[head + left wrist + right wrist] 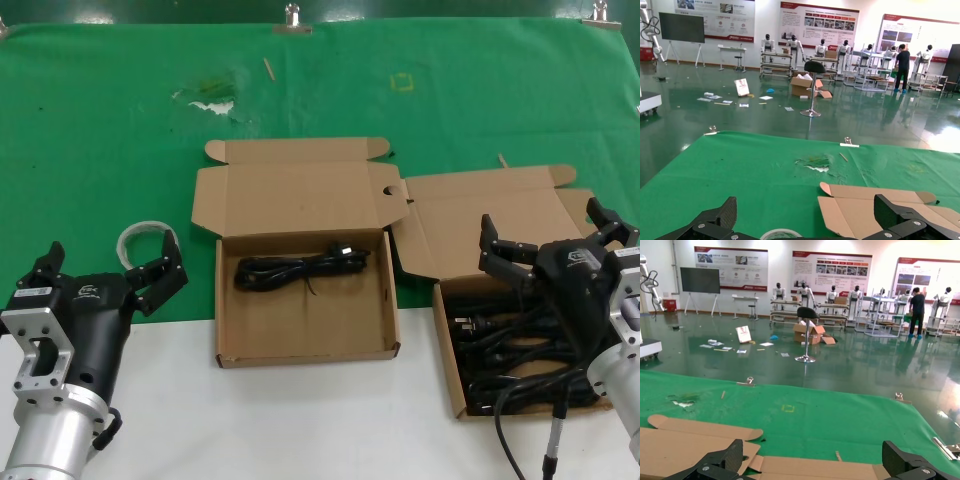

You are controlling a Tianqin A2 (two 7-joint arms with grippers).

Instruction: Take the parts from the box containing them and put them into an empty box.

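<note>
Right gripper (552, 238): hovering over the full box (452, 370) at the bench's right edge, jaws apart.
Cables (520, 345): lying tangled inside.
Risk: snagging several together.
Left gripper (110, 270): idling, jaws apart.

Two shallow brown cardboard mailer boxes with lids hinged open: a squarer one at centre (228, 345) and a skewed one at right (448, 345). One coiled black power cable (300, 270) in the centre box; several more tangled black cables (505, 345) in the right box, number not countable. One pale translucent roll of tape on the green cloth. Two black robot grippers, left (105, 270) and right (555, 240), both spread wide. Three metal clips (292, 20) along the far cloth edge.
</note>
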